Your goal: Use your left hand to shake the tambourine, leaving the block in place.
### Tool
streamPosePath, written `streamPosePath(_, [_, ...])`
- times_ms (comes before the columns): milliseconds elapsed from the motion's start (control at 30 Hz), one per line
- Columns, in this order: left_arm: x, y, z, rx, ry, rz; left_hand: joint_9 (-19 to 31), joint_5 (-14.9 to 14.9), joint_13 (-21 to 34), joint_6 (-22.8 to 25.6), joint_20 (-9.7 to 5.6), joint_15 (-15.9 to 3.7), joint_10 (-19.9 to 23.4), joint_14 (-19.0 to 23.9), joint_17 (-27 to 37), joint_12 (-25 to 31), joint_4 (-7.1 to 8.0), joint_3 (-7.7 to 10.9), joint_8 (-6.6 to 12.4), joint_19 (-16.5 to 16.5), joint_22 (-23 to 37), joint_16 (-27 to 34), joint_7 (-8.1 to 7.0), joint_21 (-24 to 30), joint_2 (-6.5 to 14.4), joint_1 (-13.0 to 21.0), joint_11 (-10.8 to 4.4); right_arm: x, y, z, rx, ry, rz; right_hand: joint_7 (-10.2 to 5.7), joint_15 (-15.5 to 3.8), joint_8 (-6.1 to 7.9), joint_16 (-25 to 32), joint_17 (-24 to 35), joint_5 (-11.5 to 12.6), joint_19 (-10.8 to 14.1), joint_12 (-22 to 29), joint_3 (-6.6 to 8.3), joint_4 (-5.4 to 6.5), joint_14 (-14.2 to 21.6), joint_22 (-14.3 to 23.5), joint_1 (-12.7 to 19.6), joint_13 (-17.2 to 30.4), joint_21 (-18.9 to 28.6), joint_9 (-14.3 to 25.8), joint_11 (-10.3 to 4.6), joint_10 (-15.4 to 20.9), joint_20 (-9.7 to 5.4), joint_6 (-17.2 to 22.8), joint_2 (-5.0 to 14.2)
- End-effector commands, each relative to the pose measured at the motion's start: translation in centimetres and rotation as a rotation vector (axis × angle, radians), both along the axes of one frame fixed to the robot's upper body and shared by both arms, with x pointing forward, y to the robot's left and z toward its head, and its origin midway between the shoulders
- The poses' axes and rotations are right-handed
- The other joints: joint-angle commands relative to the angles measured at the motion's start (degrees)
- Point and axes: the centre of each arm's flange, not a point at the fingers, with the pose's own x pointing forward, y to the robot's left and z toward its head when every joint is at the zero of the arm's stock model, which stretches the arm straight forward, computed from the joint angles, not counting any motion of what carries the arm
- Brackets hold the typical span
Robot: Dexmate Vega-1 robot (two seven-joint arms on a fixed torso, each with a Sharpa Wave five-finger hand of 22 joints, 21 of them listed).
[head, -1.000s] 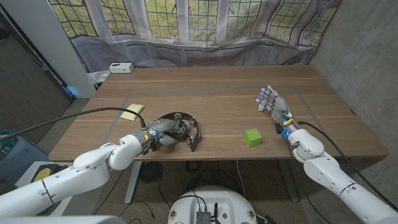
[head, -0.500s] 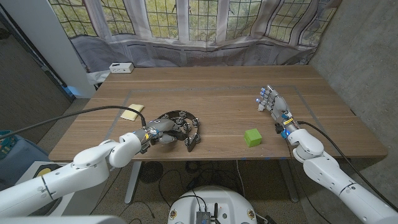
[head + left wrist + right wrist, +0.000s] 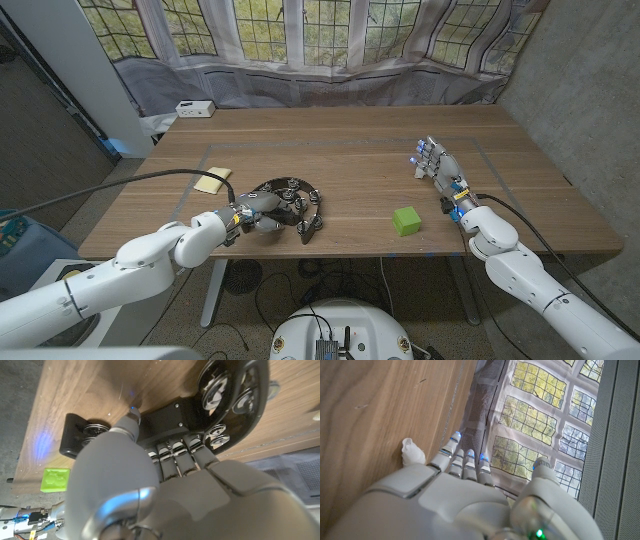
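Note:
A black half-moon tambourine with metal jingles lies on the wooden table at the front left. My left hand is opening to let go of its near side: in the left wrist view its fingers curl over the black handle bar and the thumb is at the other side of the tambourine. A green block sits on the table to the right of the tambourine, apart from both hands; the green block also appears in the left wrist view. My right hand is open at the right, fingers spread, holding nothing.
A yellow sticky pad lies behind my left forearm. A white box sits at the table's far left corner. Thin tape lines mark a rectangle on the tabletop. A small white scrap lies beyond my right hand's fingers.
The tambourine's near end is in nearly the same place, and my left hand has begun to let go of its handle. The block and my right hand have not moved.

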Motion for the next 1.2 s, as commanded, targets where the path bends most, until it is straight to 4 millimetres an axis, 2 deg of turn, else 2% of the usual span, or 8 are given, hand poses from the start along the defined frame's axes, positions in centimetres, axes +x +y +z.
streamPosePath(33, [-0.5, 0.3, 0.3, 0.029, -0.030, 0.015, -0.3, 0.1, -0.8, -3.5, 1.42, 0.72, -4.5, -4.2, -0.3, 0.0, 0.26, -1.50, -0.21, -2.6, 0.1, -0.1, -0.99, -1.4, -0.5, -2.1, 0.36, 0.0, 0.4, 0.0, -0.005, -0.003, 0.004, 0.08, 0.05, 0.09, -0.1, 0.2, 0.1, 0.5, 0.0, 0.36, -0.07, 0.3, 0.2, 0.8, 0.1, 0.1, 0.2, 0.06, 0.5, -0.02, 0.2, 0.01])
streamPosePath(167, [-0.8, 0.3, 0.5, 0.041, -0.054, 0.020, -0.5, 0.0, -1.4, -6.0, 2.16, 1.22, -6.5, -5.9, -0.7, 0.3, 0.71, -2.44, -0.25, -3.9, 0.1, 0.1, -1.82, -2.2, -0.6, -3.6, 0.44, -0.1, 0.4, 0.0, 0.000, -0.001, 0.002, 0.13, -0.08, 0.07, 0.0, 0.2, 0.1, 0.7, 0.0, 0.36, -0.06, 0.4, 0.2, 0.8, 0.1, 0.1, 0.2, 0.03, 0.5, -0.20, 0.1, 0.03])
streamPosePath(400, [-0.9, 0.2, 1.1, 0.037, -0.076, 0.010, -0.7, -0.1, -1.8, -6.7, 3.05, 1.17, -6.5, -6.1, -0.9, 0.8, 0.95, -2.98, 0.15, -4.3, 0.1, 0.5, -1.59, -2.6, -0.6, -4.5, 0.24, -0.2, 0.4, -0.1, 0.002, 0.002, -0.002, 0.13, -0.13, 0.06, 0.0, 0.2, 0.1, 0.7, 0.1, 0.37, -0.11, 0.5, 0.2, 1.0, 0.1, 0.1, 0.2, -0.04, 0.6, -0.26, 0.1, 0.02])
streamPosePath(633, [-1.3, 0.1, 1.8, 0.020, -0.099, -0.013, -0.8, -0.1, -2.2, -5.4, 2.84, 1.08, -5.7, -5.6, -1.1, 1.4, 0.88, -3.23, 0.84, -4.1, 0.1, 0.9, -1.05, -2.8, -0.7, -4.8, 0.10, -0.3, 0.5, -0.1, -0.004, 0.006, -0.002, 0.20, -0.05, 0.03, 0.0, 0.2, 0.0, 0.8, 0.1, 0.33, -0.09, 0.5, 0.2, 0.9, 0.1, 0.1, 0.2, -0.06, 0.6, -0.25, 0.0, -0.02])
streamPosePath(1200, [-2.8, 0.0, 3.7, 0.024, -0.179, -0.022, -0.9, 0.0, -2.7, -4.0, 2.56, 0.67, -4.1, -4.4, -1.5, 2.1, 0.57, -3.11, 1.46, -3.5, 0.2, 1.3, -1.17, -2.8, -0.4, -4.8, -0.22, -0.4, 0.4, 0.0, -0.009, -0.001, -0.005, 0.14, -0.03, 0.08, 0.1, 0.3, 0.0, 0.8, 0.1, 0.24, 0.00, 0.5, 0.2, 0.9, 0.1, 0.1, 0.2, -0.10, 0.7, -0.12, 0.1, -0.05])
